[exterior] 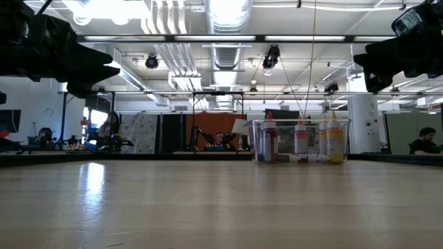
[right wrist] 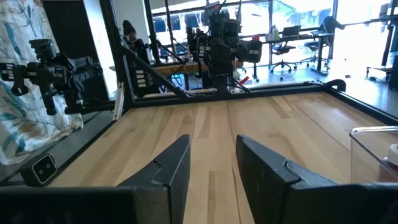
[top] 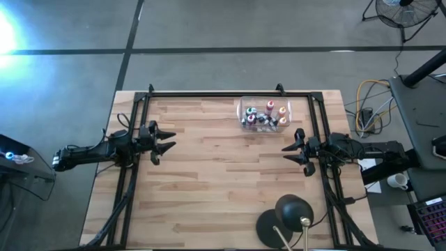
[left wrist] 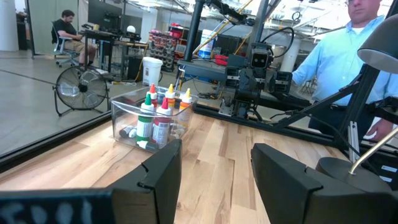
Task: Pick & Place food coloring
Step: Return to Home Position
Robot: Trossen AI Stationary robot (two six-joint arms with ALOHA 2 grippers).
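1. We found the left gripper point(top: 171, 139) over the table's point(top: 209, 195) left side, its fingers partly spread with nothing between them.
2. The right gripper point(top: 287, 153) hung over the right side, facing the left one. It too was partly open and empty.
3. The bottles point(top: 265, 117) sat together inside the clear bin point(top: 241, 115), which stood near the far edge, right of centre.
4. Most bottles stood upright with their caps up. In the left wrist view a few seemed to lie flat on the bin floor.
5. We saw no bottle loose on the wood.
6. The bin lay beyond both grippers, toward the far edge. The right gripper was the nearer one, and the bin was just inward of it. The left gripper was well apart, across the table.
7. We judged the placing finished, with only the pull-back to rest remaining. Neither gripper was over or touching the bin, so the retreat looked free of it.
8. A black lamp point(top: 289, 209) stood at the near edge, on the right arm's side but not touching it.
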